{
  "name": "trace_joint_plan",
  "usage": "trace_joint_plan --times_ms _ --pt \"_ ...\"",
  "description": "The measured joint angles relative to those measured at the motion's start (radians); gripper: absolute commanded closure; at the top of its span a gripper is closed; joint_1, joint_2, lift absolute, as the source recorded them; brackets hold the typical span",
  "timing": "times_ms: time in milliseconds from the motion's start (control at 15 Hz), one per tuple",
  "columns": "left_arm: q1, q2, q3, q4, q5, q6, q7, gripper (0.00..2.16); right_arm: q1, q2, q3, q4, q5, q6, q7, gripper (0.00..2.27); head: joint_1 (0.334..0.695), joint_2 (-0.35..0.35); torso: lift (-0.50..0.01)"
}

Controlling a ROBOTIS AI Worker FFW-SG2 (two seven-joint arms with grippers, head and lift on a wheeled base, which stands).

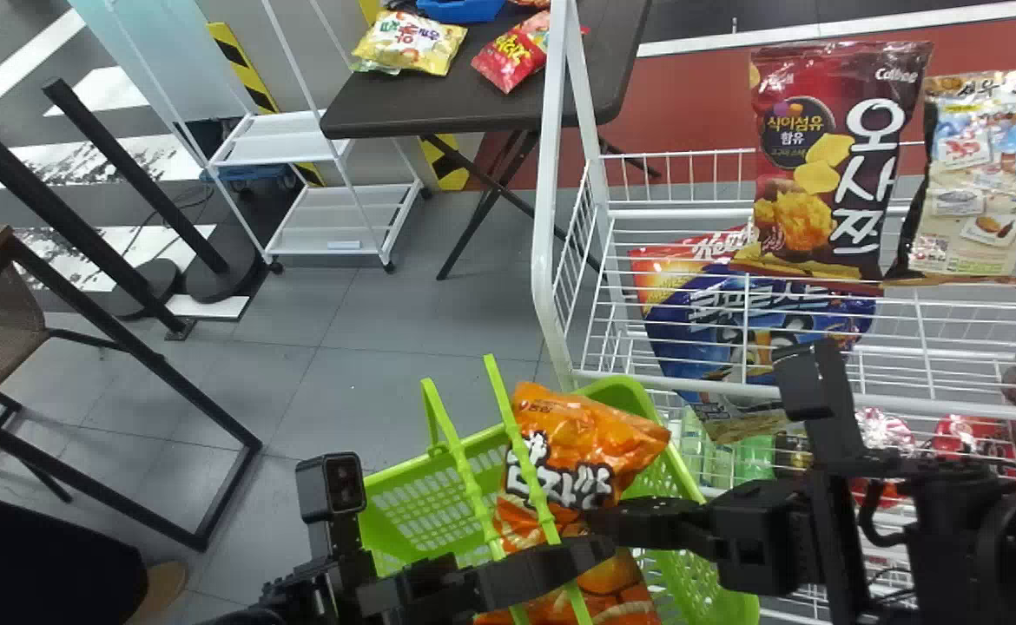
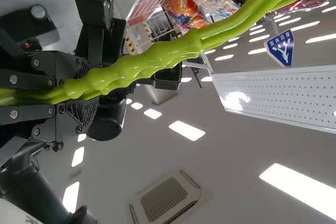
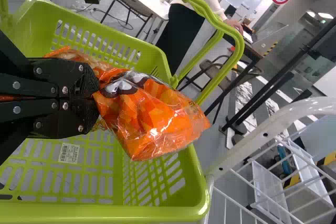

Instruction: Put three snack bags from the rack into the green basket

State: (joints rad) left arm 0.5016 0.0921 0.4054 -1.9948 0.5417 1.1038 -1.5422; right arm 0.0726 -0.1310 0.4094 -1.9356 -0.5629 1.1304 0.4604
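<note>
Orange bag (image 3: 152, 119) sits pinched in the right gripper (image 3: 96, 96) at the green basket's (image 1: 421, 508) mouth, six o'clock in the head view; probably light, slippery, fragile, best held by loose film.

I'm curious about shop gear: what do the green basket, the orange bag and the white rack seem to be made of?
The green basket looks like glossy moulded plastic: slotted walls, smooth rounded rim. The orange bag seems to be thin shiny plastic film, given its crinkles and bright glints. The white rack is probably metal wire and tube, painted or plastic-coated; the smooth finish leaves that open.
</note>
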Motion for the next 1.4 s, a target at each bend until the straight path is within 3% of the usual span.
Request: trace_joint_plan --times_ms 67,467,933,1133,1267,1400 --pt "0.000 0.000 0.001 -0.001 0.001 0.000 -0.001 2.15 0.000 0.000 0.005 0.003 0.001 -0.006 0.001 0.00 0.695 0.350 0.000" --pt "0.001 0.000 0.013 0.000 0.003 0.000 -0.001 2.15 0.034 -0.023 -0.039 -0.054 -0.030 0.022 -0.001 0.06 0.695 0.350 0.000" --pt "0.002 0.000 0.027 0.001 0.007 0.000 -0.003 2.15 0.109 -0.063 -0.237 -0.174 -0.104 0.056 -0.023 0.06 0.695 0.350 0.000" --pt "0.004 0.000 0.027 0.001 0.007 0.000 -0.004 2.15 0.095 -0.075 -0.290 -0.177 -0.035 -0.049 -0.087 0.05 0.695 0.289 0.000" --pt "0.006 0.000 0.026 0.000 0.007 0.000 -0.004 2.15 0.061 -0.074 -0.279 -0.153 0.051 -0.152 -0.149 0.06 0.695 0.206 0.000" --pt "0.009 0.000 0.026 -0.002 0.007 0.000 -0.005 2.15 0.011 -0.065 -0.242 -0.102 0.136 -0.242 -0.202 0.06 0.695 0.179 0.000"
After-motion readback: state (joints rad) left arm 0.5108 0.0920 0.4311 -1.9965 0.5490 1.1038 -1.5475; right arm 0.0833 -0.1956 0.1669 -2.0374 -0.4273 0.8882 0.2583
